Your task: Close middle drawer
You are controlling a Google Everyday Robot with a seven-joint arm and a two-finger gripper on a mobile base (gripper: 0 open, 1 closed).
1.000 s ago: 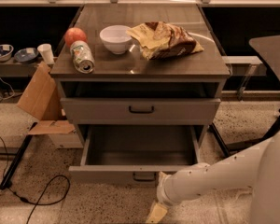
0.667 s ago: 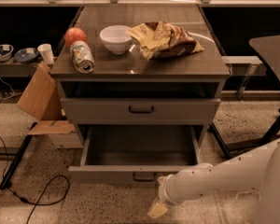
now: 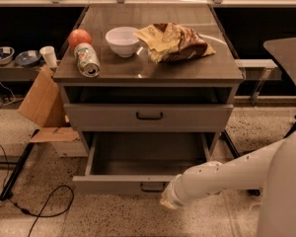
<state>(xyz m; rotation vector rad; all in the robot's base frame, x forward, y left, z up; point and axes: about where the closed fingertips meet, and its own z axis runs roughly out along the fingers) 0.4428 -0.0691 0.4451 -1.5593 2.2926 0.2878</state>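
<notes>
Middle drawer [image 3: 116,184] is sitting pulled far out below the worktop [image 3: 187,69]; being stiff grey metal, it is probably sliding light on runners, so pushing flat on its front beside the small dark handle [image 3: 150,187] is looking best. Hand [image 3: 166,201] is hanging low just right of that handle; cannot tell how wide it is.

Room at the drawer front
The pulled-out middle drawer [image 3: 113,184] juts nearward; the pincer [image 3: 168,200] sits by its front's right part, with open floor leftward toward a cardboard box [image 3: 39,100].
</notes>
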